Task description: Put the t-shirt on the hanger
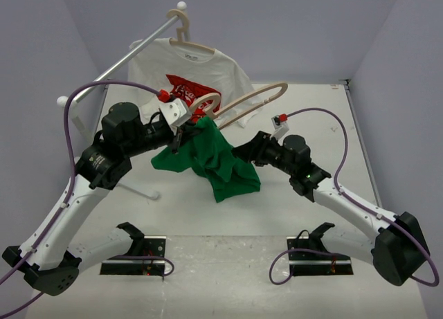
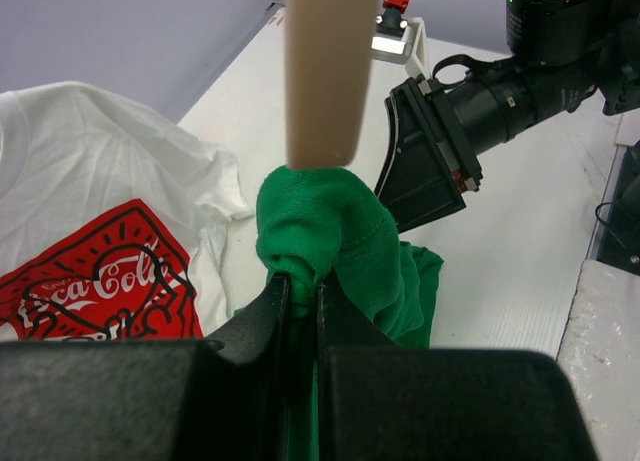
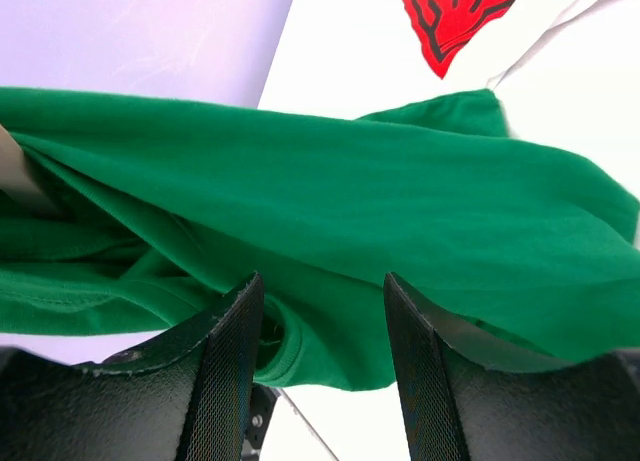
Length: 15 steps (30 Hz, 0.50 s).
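T-shirt (image 1: 218, 163) pinched tight in my left gripper (image 2: 300, 299), directly beneath hanger (image 2: 325, 71) tip, hanger running away rightward; right gripper (image 3: 320, 311) apart around cloth.

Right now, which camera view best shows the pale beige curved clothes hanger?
Top external: the pale beige curved clothes hanger shows its hook and a looped shoulder above the bright green cloth t-shirt. Left wrist shows only one bar; right wrist, a sliver at left.

text: "Coca-Cola" | on: red graphic (image 2: 100, 281) of white t-shirt (image 2: 90, 151) | other text: none legible
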Each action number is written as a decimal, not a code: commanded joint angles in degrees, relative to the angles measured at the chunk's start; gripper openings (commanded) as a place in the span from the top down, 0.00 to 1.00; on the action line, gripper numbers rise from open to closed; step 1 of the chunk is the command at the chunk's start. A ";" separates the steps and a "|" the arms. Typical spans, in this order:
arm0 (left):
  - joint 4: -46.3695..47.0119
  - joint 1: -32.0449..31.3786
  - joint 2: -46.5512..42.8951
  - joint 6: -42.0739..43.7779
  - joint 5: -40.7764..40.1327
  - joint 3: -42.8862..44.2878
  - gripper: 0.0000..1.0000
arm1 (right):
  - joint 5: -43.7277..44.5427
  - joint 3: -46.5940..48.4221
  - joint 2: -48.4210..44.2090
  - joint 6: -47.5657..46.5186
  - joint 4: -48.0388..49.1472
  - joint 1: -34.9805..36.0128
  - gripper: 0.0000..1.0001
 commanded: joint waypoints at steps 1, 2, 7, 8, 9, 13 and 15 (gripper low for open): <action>4.80 -0.19 -0.50 -0.51 0.69 -0.10 1.00 | -5.47 -1.07 1.01 -0.27 5.60 0.19 0.47; 4.83 -0.16 -0.45 -0.51 0.64 -0.15 1.00 | -5.97 -1.36 0.80 -0.22 5.92 0.24 0.47; 5.02 -0.17 -0.39 -0.51 0.42 -0.71 1.00 | -6.74 -2.70 -1.57 0.18 6.62 0.47 0.47; 5.13 -0.12 -0.32 -0.58 0.33 -0.80 1.00 | -7.03 -2.96 -2.08 0.22 6.81 0.48 0.47; 5.23 -0.13 -0.22 -0.62 0.40 -0.90 1.00 | -6.96 -3.23 -2.67 0.22 6.84 0.56 0.47; 5.79 -0.10 0.20 -0.98 1.12 -1.22 1.00 | -6.94 -3.97 -4.31 -0.06 6.72 0.80 0.47; 5.97 -0.10 0.50 -1.14 1.38 -1.26 1.00 | -7.38 -4.26 -4.46 -0.13 6.94 0.92 0.47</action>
